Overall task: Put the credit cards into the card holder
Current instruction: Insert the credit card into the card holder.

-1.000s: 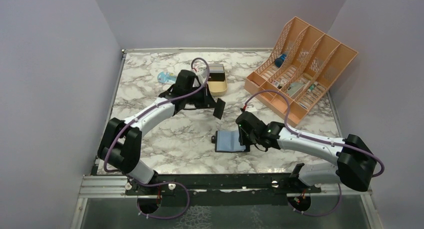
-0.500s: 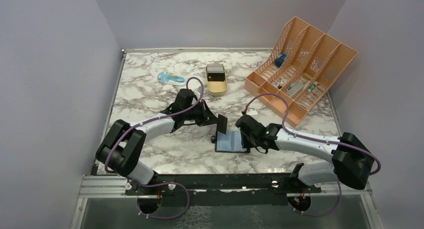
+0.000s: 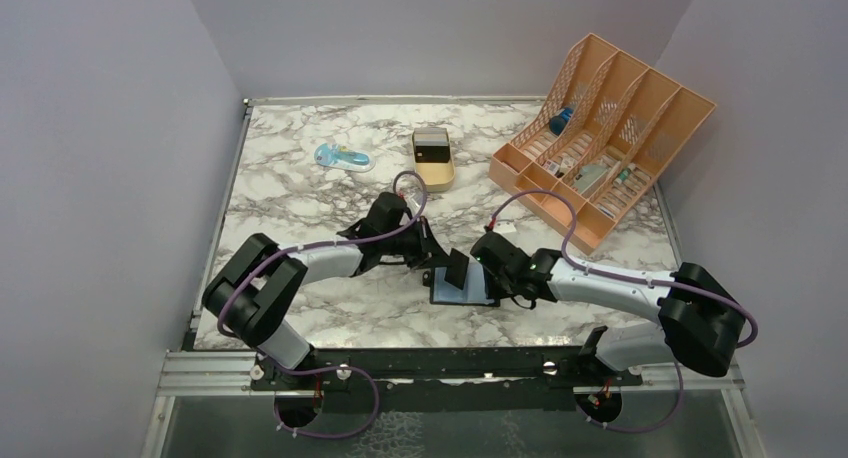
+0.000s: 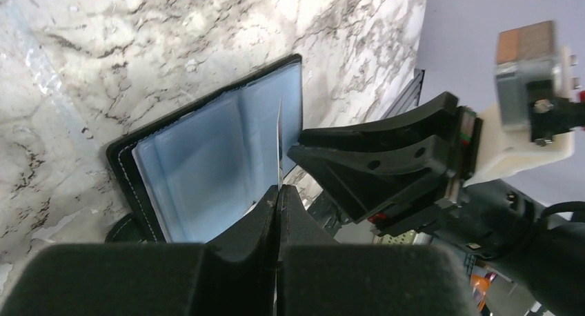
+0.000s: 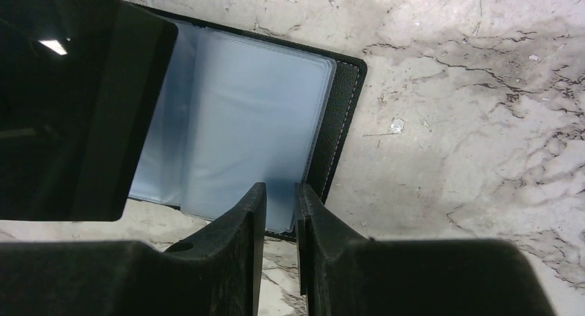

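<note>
The card holder (image 3: 470, 290) lies open on the marble table, black outside with blue-grey slotted faces; it also shows in the left wrist view (image 4: 207, 164) and the right wrist view (image 5: 241, 116). My left gripper (image 3: 445, 265) is shut on one credit card (image 3: 458, 268), which looks dark from above. In the left wrist view the gripper (image 4: 279, 192) holds the card (image 4: 279, 133) edge-on over the holder's right half. My right gripper (image 3: 486, 275) sits at the holder's right edge. In its own view the right gripper (image 5: 279, 192) has its jaws a narrow gap apart, with nothing between them.
A gold tin with a grey lid (image 3: 433, 160) stands at the back middle, and a pale blue object (image 3: 342, 158) lies to its left. An orange slotted organiser (image 3: 605, 128) with small items fills the back right. Grey walls enclose the table.
My left arm has carried the card from beside the gold tin toward me and right, down to the open holder. The right gripper has stayed at the holder's right edge.
</note>
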Available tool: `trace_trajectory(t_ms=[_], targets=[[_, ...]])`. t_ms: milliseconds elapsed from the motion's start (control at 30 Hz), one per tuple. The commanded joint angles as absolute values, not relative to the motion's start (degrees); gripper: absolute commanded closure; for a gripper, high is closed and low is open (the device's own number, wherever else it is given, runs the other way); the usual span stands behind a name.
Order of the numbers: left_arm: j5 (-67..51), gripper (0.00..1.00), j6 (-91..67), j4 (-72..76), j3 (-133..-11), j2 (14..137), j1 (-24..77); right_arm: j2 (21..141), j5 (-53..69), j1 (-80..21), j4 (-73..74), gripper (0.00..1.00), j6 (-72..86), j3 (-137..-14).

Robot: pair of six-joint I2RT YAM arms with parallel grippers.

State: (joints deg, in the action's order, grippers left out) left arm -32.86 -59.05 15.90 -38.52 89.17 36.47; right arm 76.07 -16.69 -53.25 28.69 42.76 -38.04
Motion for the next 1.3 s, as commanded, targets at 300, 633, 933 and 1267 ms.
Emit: trace_trajectory(t_ms=[300, 633, 933, 1267], targets=[[-30.71, 1.0, -58.75, 20.0, -35.68, 93.39, 38.84, 76.38, -17.01, -53.09, 26.95, 0.79, 43.86, -37.15], [-31.26, 1.0, -58.8, 21.67, -36.11, 96.94, 39.29, 76.41, -16.19, -53.04, 26.7, 0.79, 44.42, -36.23], [-29.67, 1.0, -60.64, 22.06, -34.84, 92.89, 39.78, 75.22, -16.15, -53.05, 27.71, 0.8, 44.62, -36.8], [-28.62, 1.0, -60.17, 22.27, -35.11, 92.46, 40.67, 76.02, -15.8, -53.04, 26.82, 0.81, 44.99, -36.0]])
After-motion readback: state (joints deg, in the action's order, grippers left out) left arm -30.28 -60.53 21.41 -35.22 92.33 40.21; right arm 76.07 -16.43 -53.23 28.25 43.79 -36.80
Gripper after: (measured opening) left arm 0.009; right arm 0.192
